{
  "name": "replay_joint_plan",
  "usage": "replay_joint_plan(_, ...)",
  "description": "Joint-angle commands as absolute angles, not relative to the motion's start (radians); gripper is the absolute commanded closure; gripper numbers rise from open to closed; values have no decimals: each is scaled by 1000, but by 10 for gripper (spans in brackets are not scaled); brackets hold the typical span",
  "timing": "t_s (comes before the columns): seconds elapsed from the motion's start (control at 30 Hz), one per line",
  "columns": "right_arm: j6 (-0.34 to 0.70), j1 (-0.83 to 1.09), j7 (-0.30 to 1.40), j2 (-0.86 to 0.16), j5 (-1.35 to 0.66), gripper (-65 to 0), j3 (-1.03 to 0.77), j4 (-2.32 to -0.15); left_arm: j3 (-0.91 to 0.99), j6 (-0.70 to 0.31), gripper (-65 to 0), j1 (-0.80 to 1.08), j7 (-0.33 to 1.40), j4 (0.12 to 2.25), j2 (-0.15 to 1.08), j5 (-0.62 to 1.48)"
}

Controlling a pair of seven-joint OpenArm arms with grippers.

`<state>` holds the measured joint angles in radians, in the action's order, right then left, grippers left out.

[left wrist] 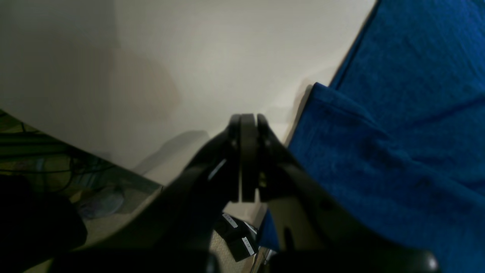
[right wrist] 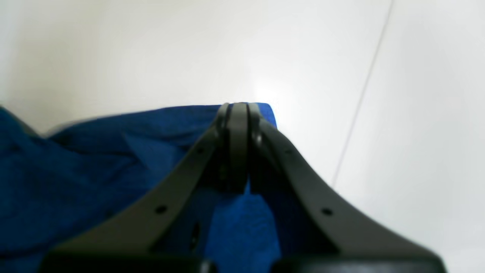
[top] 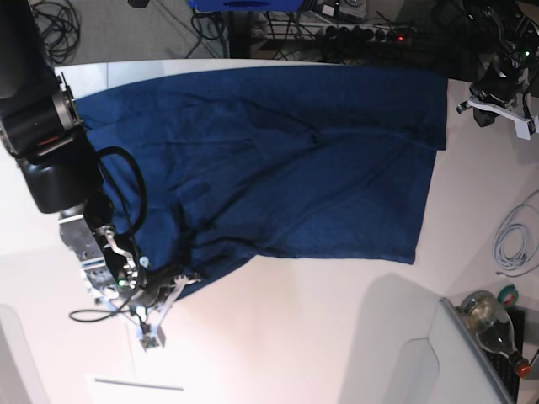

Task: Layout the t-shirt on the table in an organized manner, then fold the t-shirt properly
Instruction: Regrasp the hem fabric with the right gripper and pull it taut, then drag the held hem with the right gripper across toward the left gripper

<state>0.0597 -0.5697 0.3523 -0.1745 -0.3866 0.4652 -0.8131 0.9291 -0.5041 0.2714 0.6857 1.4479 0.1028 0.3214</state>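
Navy blue cloth, the t-shirt [top: 269,160], is spread over most of the white table [top: 295,337], with its body lying broad and fairly flat and soft creases gathered toward the side where the right arm works. One corner of the garment is drawn out into a narrow tail at the right end effector [top: 178,284], which is seen pinched together on the fabric edge; in the right wrist view the jaws are pressed closed with blue cloth showing between and beneath them. The grip appears to be taken at that corner so that the bunched part can be pulled taut and laid straight, which suggests the layout step is not yet finished.

The left end effector [left wrist: 248,129] is held closed with nothing between its fingers, just beside the shirt's edge and over bare table near the rim. It is judged to be parked clear of the cloth so that the fabric is not dragged while the other corner is worked. A thin dark seam [right wrist: 363,91] is seen crossing the table beyond the gripped corner. Folding is judged to be some way off, since the creases near the held corner must first be smoothed.
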Motion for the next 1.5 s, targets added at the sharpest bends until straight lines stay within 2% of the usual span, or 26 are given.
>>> replay_joint_plan(0.0, 56, -595, 344, -183, -384, 0, 461, -863, 935, -506, 0, 271, 667, 1468, 117, 332)
replay_joint_plan(0.43, 64, -409, 524, -203, -380, 0, 234, -1348, 931, -506, 0, 243, 671, 1468, 117, 331)
replay_joint_plan(0.77, 64, -213, 605, -196, -384, 0, 209, -1718, 931, -506, 0, 225, 671, 1461, 117, 331)
replay_joint_plan(0.93, 64, -107, 605, -194, -384, 0, 216, -1756, 931, -506, 0, 225, 671, 1461, 117, 331)
replay_joint_plan(1.13, 64, -33, 604, -194, -384, 0, 211, -1601, 929, -506, 0, 226, 671, 1461, 116, 331)
replay_joint_plan(1.2, 64, -30, 607, -194, -384, -51, 214, -1573, 929, -507, 0, 226, 671, 1461, 116, 331)
replay_joint_plan(1.4, 62, -21, 607, -193, -384, -377, 219, -1629, 929, -509, 0, 232, 671, 1461, 113, 331)
replay_joint_plan(1.47, 61, -62, 607, -165, -378, -426, 231, -1616, 929, -509, 0, 234, 671, 1461, 113, 331)
